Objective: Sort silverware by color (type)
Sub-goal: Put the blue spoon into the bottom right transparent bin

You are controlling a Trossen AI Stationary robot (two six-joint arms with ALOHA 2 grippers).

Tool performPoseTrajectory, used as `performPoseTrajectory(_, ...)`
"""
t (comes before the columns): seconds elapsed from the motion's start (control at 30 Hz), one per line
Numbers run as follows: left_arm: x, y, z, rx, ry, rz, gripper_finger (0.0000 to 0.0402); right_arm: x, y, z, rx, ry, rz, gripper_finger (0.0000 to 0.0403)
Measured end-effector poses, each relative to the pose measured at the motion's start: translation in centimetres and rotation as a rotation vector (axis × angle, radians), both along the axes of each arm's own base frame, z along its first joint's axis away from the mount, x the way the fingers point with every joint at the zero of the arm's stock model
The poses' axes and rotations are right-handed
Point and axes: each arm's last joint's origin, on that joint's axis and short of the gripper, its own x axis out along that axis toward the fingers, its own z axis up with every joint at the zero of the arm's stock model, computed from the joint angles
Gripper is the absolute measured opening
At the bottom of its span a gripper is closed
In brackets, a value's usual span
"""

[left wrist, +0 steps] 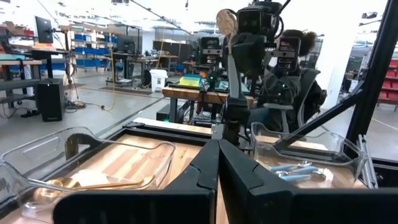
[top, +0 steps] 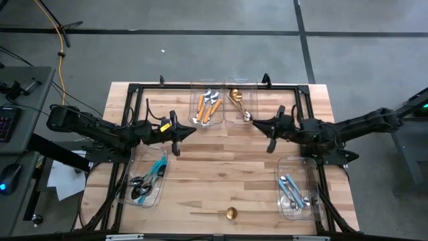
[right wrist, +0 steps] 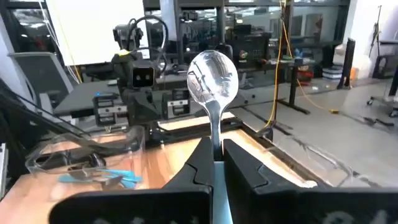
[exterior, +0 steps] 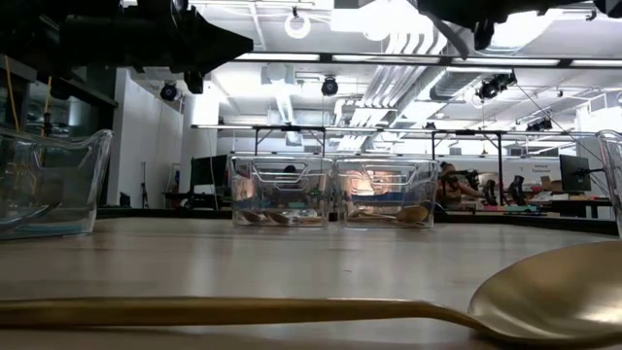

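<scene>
Four clear plastic rectangular bins sit on the pale wooden table [top: 221, 167]. The far-left bin [top: 208, 107] holds about four silver spoons with orange handles [top: 206, 106]. Touching it, the far-right bin [top: 242, 100] holds gold spoons [top: 235, 98]; their number cannot be told. The near-left bin [top: 146, 182] carries about three dark-headed utensils with blue handles [top: 148, 179]. The near-right bin [top: 298, 189] contains about three silver spoons with light-blue handles [top: 293, 190]. One all-gold spoon [top: 224, 213] lies loose on the table near the front edge, between the two near bins.

The right gripper [top: 253, 121] hovers beside the far-right bin, fingers pressed on the stem of a silver spoon [right wrist: 212, 78] whose bowl stands upright above the fingertips. The left gripper [top: 192, 129] hangs above mid-table with its fingers pressed together, holding nothing.

No readable writing shows. A black frame [top: 221, 88] edges the table.
</scene>
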Motion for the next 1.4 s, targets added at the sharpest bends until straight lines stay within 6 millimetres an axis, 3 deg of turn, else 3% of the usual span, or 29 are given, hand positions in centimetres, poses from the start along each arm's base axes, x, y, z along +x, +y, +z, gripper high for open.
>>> performPoseTrajectory(0.27, 0.0, 0.0, 0.0, 0.004, 0.002, 0.001, 0.0, 0.0, 0.2, -0.9, 0.083, 0.069, 0.059, 0.0003)
performPoseTrajectory(0.47, 0.0, 0.0, 0.0, 0.024, 0.008, 0.005, 0.0, -0.7, 2.3, -2.8, 0.289, 0.264, 0.239, 0.0003)
performPoseTrajectory(0.53, 0.0, 0.0, 0.0, 0.023, 0.008, 0.011, 0.0, -1.2, 3.3, -2.6, 0.338, 0.366, 0.249, 0.0003)
performPoseTrajectory(0.77, 0.0, 0.0, 0.0, 0.022, 0.006, 0.014, 0.0, -3.9, 6.0, 1.0, 0.424, 0.67, 0.175, 0.0003)
performPoseTrajectory(0.93, 0.0, 0.0, 0.0, -0.002, 0.003, 0.011, 0.0, -5.2, 8.2, 1.7, 0.537, 0.953, 0.181, 0.0003)
performPoseTrajectory(1.13, 0.0, -0.2, -0.1, -0.011, 0.006, -0.001, 0.0, -6.4, 11.0, 0.6, 0.663, 1.2, 0.147, 0.0003)
performPoseTrajectory(1.4, 0.0, -0.2, -0.1, -0.012, 0.005, -0.003, 0.0, -8.3, 12.2, -0.7, 0.726, 1.293, -0.123, 0.0003)
